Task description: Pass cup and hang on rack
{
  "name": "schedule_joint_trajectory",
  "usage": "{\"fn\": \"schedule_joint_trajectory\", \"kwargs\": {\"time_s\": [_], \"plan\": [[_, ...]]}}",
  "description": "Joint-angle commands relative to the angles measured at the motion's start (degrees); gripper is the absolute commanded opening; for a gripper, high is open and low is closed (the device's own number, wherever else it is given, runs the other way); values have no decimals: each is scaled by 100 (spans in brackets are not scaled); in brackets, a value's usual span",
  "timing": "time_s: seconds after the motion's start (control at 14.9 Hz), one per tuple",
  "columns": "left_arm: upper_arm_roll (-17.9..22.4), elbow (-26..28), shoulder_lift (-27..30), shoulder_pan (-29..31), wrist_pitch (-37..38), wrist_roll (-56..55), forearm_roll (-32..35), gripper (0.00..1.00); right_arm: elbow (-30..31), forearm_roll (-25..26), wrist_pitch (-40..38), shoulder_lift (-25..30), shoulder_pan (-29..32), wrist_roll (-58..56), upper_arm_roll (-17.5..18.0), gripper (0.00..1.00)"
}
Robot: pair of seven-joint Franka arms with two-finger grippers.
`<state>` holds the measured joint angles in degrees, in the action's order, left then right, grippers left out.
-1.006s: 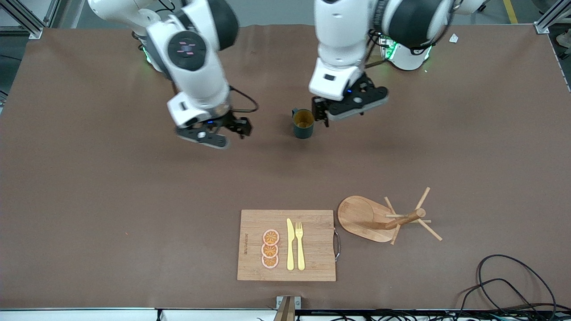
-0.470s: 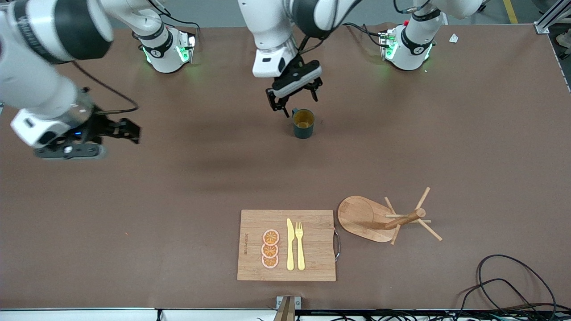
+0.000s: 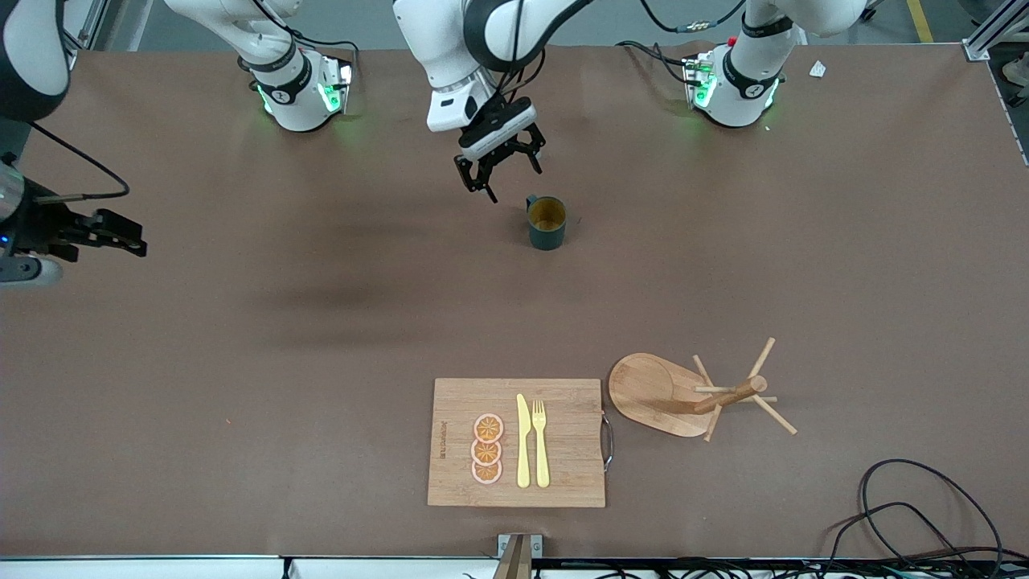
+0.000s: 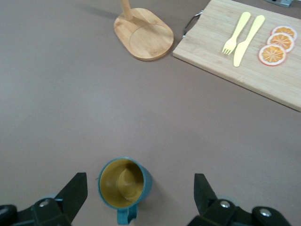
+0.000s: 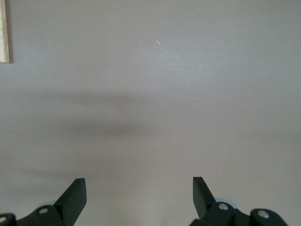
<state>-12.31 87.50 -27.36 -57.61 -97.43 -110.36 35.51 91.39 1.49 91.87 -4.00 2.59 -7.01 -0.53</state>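
left gripper [image 3: 498, 170] hangs spread and empty well above the cup [image 3: 547, 223]; right gripper [image 3: 88, 235] waits spread and empty over bare table [image 3: 241, 322] at the right arm's end.

the cup stands upright on the table, mouth up, toward the bases and well apart from the rack [image 3: 691, 392], which stands nearer the front camera beside the cutting board [image 3: 563, 442]. in the left wrist view the cup [image 4: 124, 183] sits between the 2 fingers [image 4: 73, 193], handle pointing back at the wrist, so the spread looks set to come down around the rim or wall. the rack stands toward the left arm's end, which would explain this arm taking it. the board's knife [image 3: 522, 441], fork [image 3: 540, 442] and 3 orange slices [image 3: 487, 449] play no part.
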Motion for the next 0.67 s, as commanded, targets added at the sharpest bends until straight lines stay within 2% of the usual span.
{"fn": "schedule_joint_trajectory", "kwargs": {"time_s": [0.0, 0.47, 0.6], "plan": [[36, 285, -171, -320, 75, -555, 472, 100, 204, 79, -99, 364, 154, -90, 133, 100], [44, 241, -1183, -804, 110, -1654, 1650, 100, 178, 97, -117, 470, 313, -90, 106, 100], [44, 250, -1341, -988, 258, -1926, 1678, 100, 160, 97, -134, 488, 313, -73, 106, 100]]}}
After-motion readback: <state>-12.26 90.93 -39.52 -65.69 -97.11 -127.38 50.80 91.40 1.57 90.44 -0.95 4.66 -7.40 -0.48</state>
